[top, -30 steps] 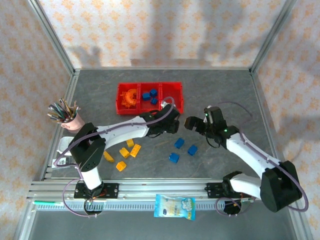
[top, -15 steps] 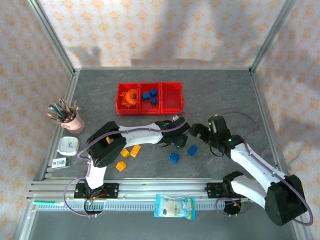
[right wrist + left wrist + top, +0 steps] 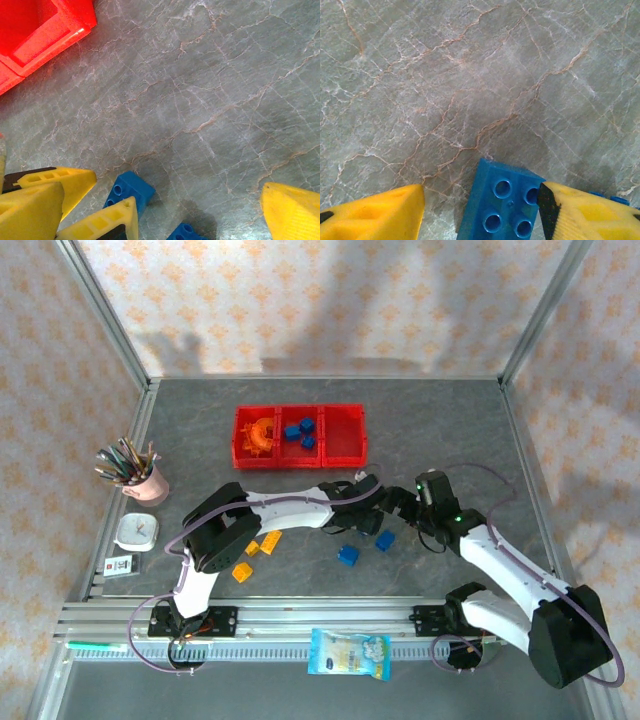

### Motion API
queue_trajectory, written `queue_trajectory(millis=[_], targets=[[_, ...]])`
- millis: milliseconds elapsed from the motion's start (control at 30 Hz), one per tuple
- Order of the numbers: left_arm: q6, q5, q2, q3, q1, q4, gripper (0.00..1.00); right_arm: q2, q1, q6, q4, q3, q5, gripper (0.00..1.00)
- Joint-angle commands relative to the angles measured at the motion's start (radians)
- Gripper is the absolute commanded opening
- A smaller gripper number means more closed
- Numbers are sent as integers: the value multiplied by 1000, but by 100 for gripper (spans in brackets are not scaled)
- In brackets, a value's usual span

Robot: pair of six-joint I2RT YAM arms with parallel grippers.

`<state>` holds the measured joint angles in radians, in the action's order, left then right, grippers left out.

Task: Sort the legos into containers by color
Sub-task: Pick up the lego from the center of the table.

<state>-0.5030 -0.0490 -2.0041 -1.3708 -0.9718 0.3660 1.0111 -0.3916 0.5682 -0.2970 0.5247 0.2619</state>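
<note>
Stretched across the grey stone-patterned table [image 3: 450,430], the left gripper [image 3: 481,192] stands with its yellow fingers [image 3: 375,215] spread on either side of a blue brick [image 3: 502,207]. The brick lies flat, studs up, with its corner at the tip of the finger on the right of the wrist view and a gap on the other side. The right gripper [image 3: 164,187] hangs just beside it, jaws wide apart and holding nothing. Two more blue bricks [image 3: 384,540] [image 3: 347,555] lie near the grippers toward the near edge. Three yellow blocks [image 3: 270,540] sit farther left (close under the left arm). At the far middle of the table, the three joined red containers [image 3: 345,435] hold orange arches [image 3: 262,433] in the left bin and blue cubes [image 3: 300,430] in the middle one. A pink cup of pens [image 3: 140,483] stands near the left edge.
</note>
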Motion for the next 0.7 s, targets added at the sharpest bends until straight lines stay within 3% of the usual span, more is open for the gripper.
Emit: queue_trajectory(millis=[0, 200, 667], targets=[[9, -8, -8, 22, -15, 13, 61, 2, 3, -8, 21, -11, -7, 100], [0, -3, -5, 31, -16, 26, 52, 1, 3, -13, 20, -11, -9, 100], [-23, 6, 86, 88, -16, -23, 64, -32, 5, -7, 9, -6, -22, 100]])
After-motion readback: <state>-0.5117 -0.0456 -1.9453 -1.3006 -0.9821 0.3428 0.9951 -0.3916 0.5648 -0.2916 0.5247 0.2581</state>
